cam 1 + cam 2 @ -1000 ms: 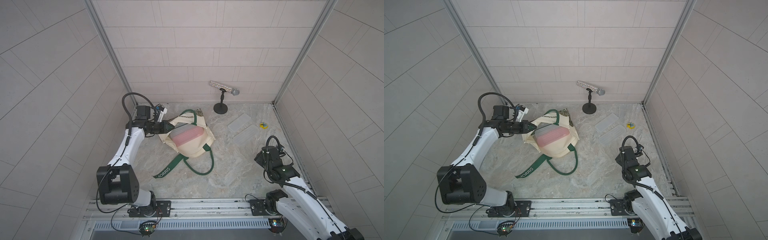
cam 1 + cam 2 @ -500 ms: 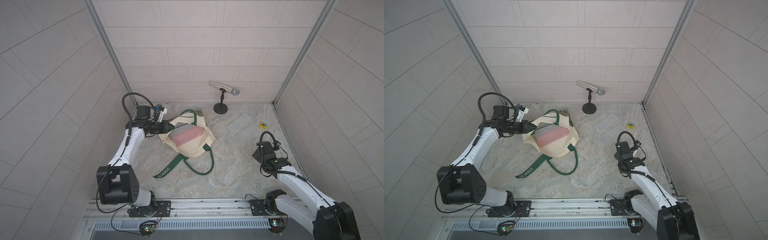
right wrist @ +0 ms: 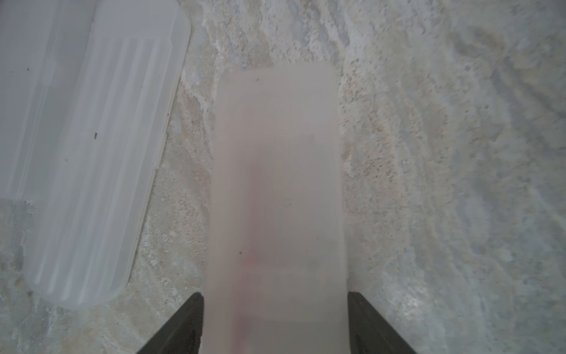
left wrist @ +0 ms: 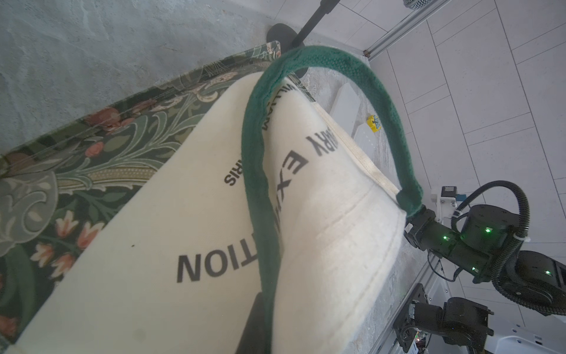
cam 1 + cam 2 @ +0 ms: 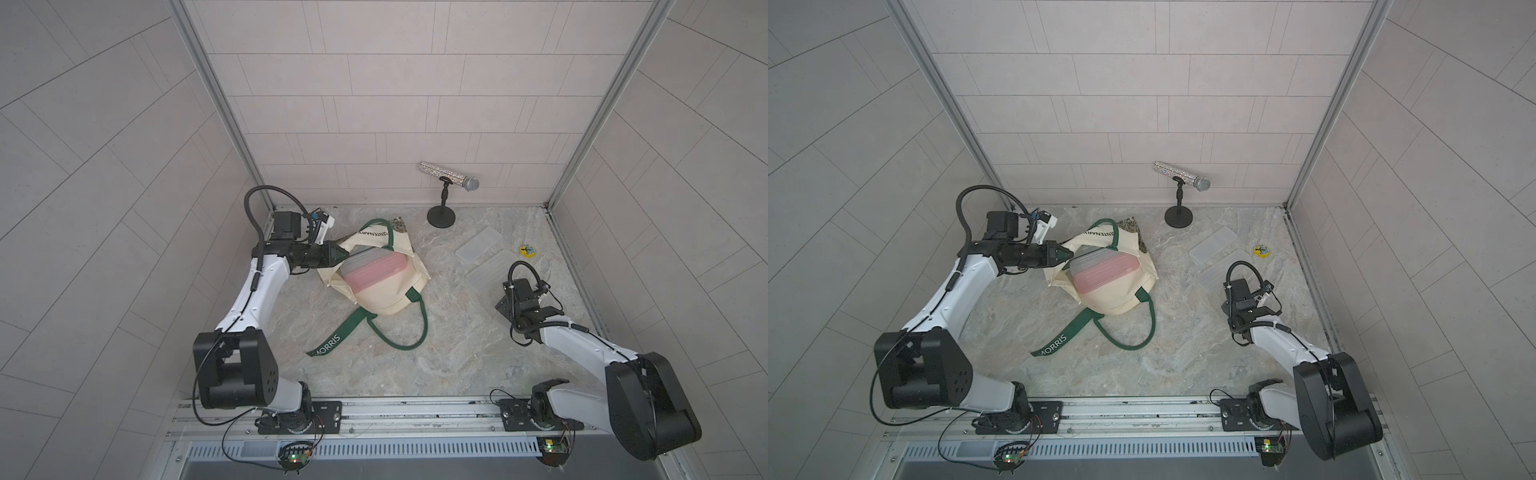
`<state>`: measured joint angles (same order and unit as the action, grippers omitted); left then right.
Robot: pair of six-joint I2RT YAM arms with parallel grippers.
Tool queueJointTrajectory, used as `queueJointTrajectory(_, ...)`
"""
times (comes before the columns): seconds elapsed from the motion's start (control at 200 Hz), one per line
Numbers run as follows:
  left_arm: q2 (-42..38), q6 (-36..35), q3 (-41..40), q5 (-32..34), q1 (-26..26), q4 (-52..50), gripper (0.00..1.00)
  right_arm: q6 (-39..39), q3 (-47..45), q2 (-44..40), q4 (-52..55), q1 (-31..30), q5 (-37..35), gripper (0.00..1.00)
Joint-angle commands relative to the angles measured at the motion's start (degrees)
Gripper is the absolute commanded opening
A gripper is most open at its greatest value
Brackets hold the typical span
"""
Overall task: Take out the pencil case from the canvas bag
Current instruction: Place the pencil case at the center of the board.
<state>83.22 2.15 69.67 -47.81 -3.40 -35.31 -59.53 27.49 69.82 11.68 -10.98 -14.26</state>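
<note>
**Pink plastic in the bag mouth, free hand on the far side**

I take the pink pencil case (image 5: 380,271) as the thing to fetch. It lies in the open mouth of the canvas bag (image 5: 388,301), which sprawls left of the tabletop's (image 5: 457,353) centre, toward the back-left corner. The bag's upper panel is drawn back, so the case shows from above. A paler translucent piece rests on it, and I cannot tell whether that is a lid or a second case.

The left gripper (image 5: 340,253) is pinched fully closed on the cream rim, just beside the case's left end. It is the nearer hand, but it is busy propping the mouth open.

The right gripper (image 3: 275,295) hangs near the right edge, pointed down at the marble-look surface. Its jaws stand wide on either side of a frosted case (image 3: 277,184) that runs straight out ahead of them, with a ridged clear case (image 3: 85,153) beside it. I cannot tell whether the jaws press on the frosted case or stand off it.

The move turns on this. From the right gripper the pink case lies to the left and a little toward the back edge, well apart, with bare tabletop between. Its long axis runs aslant, from front-left to back-right, and its right end faces the right arm.

My judgement is that the right arm, once empty, should cross over and close across the case's short width at that end. It can then lift the case out toward the front-right while the left holds the rim.
</note>
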Motion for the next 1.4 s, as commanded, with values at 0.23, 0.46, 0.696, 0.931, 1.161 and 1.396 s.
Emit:
queueJointTrajectory(0.23, -1.2, 0.0, -1.1, 0.0, -0.3, 0.5, 0.0, -2.9, 0.6, 1.5, -3.7, -0.2, 2.8, 0.81)
queueJointTrajectory(0.46, -1.0, 1.1, -0.7, -2.4, -0.4, 0.9, 0.0, -2.8, 0.7, -0.6, -2.6, -0.2, 5.3, 0.89)
queueJointTrajectory(0.696, -1.3, 0.7, -1.2, -1.6, -1.3, 1.1, 0.0, 1.3, 1.2, -8.2, 5.2, -0.3, 3.2, 0.99)
queueJointTrajectory(0.931, -1.7, 1.0, -1.3, -2.3, -1.4, 1.3, 0.0, 1.8, -3.3, -18.4, 6.9, -0.3, 3.8, 0.99)
queueJointTrajectory(1.161, -1.4, 1.5, -1.5, -3.3, -1.6, 1.7, 0.0, 4.4, -4.8, -27.6, 11.1, -0.4, 6.9, 1.0)
queueJointTrajectory(1.396, -0.9, 0.3, -0.6, -4.8, -1.9, 0.0, 0.0, 5.4, -3.8, -33.6, 13.4, -5.3, 8.8, 1.0)
